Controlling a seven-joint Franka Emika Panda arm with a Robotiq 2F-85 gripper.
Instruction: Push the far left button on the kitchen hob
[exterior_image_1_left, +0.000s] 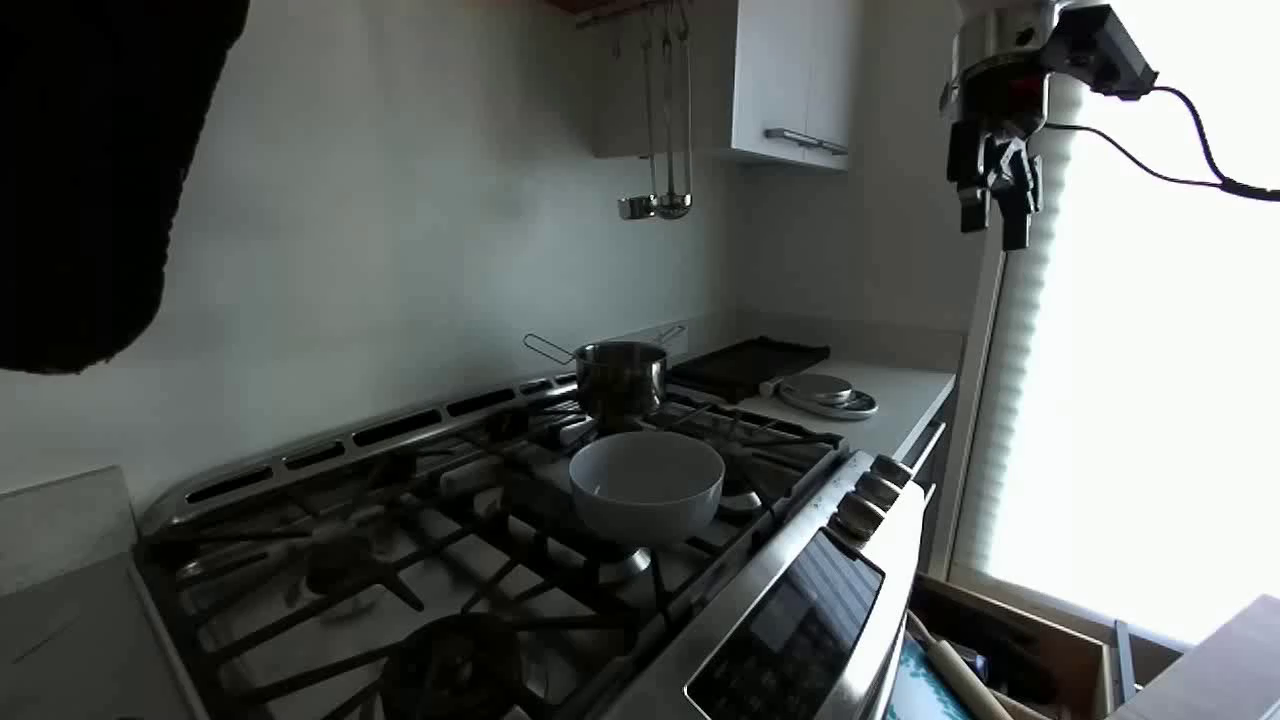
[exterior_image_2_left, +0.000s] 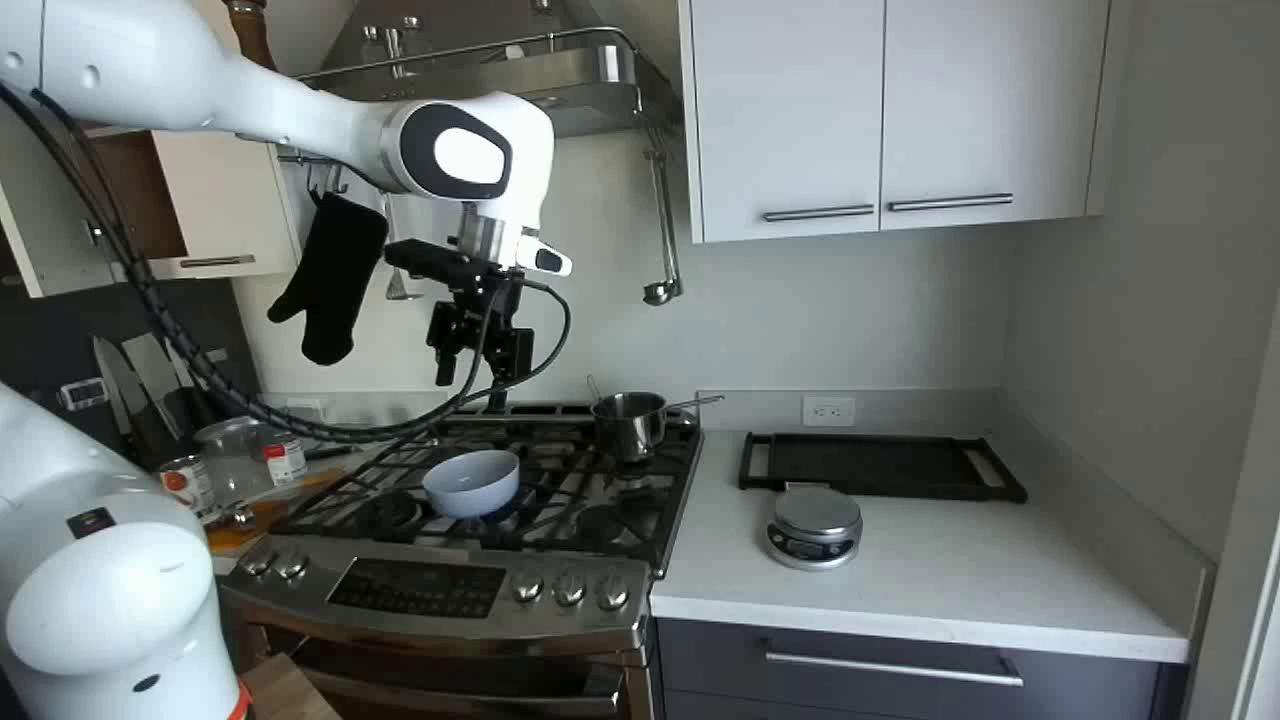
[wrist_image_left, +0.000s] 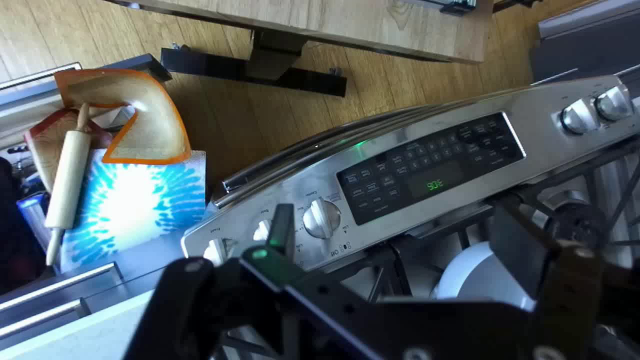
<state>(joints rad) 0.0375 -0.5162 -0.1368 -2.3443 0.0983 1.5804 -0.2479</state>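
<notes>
The kitchen hob (exterior_image_2_left: 545, 610) is a stainless-steel gas range with black grates, also in the wrist view (wrist_image_left: 295, 200) and an exterior view (exterior_image_1_left: 660, 690). Its front has a dark glossy button panel (exterior_image_2_left: 415, 587), seen in the wrist view (wrist_image_left: 430, 167) with green lit digits. The far left knob (exterior_image_2_left: 258, 560) has a second knob beside it; in the wrist view, where the panel stands upside down, it is at the right (wrist_image_left: 614, 102). My gripper (exterior_image_2_left: 478, 365) is open and empty, high above the range, also in an exterior view (exterior_image_1_left: 995, 222) and the wrist view (wrist_image_left: 395, 232).
A white bowl (exterior_image_2_left: 470, 485) and a steel pot (exterior_image_2_left: 630, 425) stand on the grates. A black oven mitt (exterior_image_2_left: 330, 275) and ladles (exterior_image_2_left: 662, 290) hang behind. A scale (exterior_image_2_left: 815, 525) and black tray (exterior_image_2_left: 870, 462) lie on the counter. An open drawer holds a rolling pin (wrist_image_left: 67, 180).
</notes>
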